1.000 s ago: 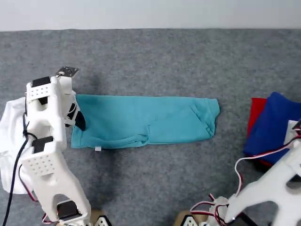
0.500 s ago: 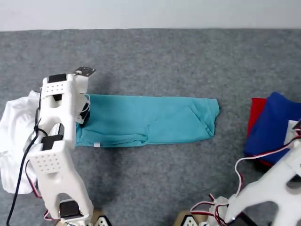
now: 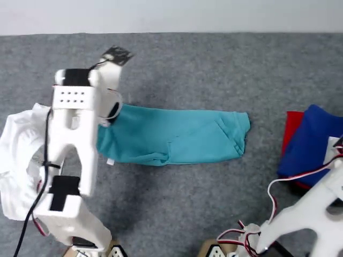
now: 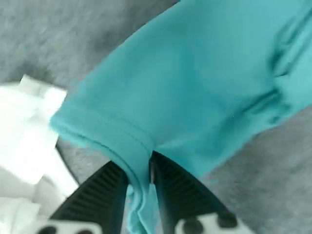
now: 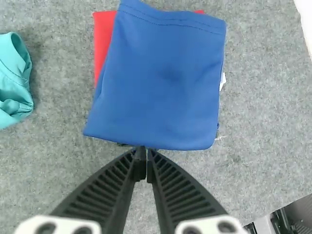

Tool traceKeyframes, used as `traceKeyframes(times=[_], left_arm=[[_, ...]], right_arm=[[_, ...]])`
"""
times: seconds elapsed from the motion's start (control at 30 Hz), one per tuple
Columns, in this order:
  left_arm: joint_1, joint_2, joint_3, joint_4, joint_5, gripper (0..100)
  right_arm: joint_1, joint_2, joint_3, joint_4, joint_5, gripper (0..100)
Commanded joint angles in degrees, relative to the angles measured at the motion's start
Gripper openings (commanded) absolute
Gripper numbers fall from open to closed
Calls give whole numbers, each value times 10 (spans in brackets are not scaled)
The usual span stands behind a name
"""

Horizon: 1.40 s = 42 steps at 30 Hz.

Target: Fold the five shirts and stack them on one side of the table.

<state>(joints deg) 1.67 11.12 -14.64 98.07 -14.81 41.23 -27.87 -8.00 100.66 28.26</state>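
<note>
Grey felt table [image 3: 187, 69] lies under the work, and across it the left gripper [image 4: 139, 168] has travelled within the last second from the teal shirt's [image 3: 182, 136] outer end inward and toward the far edge. It is clamped on the hem, and that end has drawn in with it, so the cross fold looks begun. The arm hides the hem from above, but it is lifted well clear of the table. The right gripper [image 5: 140, 161] has not moved, its jaws together on nothing, just beside the blue shirt [image 5: 161, 78] stacked on a red shirt [image 5: 102, 34]. A white shirt [image 3: 16, 150] lies crumpled at the opposite edge. A pale wall [image 3: 171, 16] runs behind the felt.
</note>
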Motion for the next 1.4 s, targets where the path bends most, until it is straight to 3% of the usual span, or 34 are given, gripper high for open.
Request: traceKeyframes(times=[0.0, 0.53, 0.8, 1.07, 1.37], left_arm=[[61, -35, -70, 24, 40, 6], [291, 120, -283, 24, 133, 7], [355, 247, -454, 23, 147, 8], [376, 386, -596, 23, 148, 11], [376, 420, -704, 25, 209, 225]], right_arm=[[2, -11, -1, 21, 6, 14], [2, -14, -1, 21, 6, 14], [2, -14, 0, 21, 6, 14], [2, -15, 0, 22, 6, 14], [2, -15, 0, 22, 6, 14]])
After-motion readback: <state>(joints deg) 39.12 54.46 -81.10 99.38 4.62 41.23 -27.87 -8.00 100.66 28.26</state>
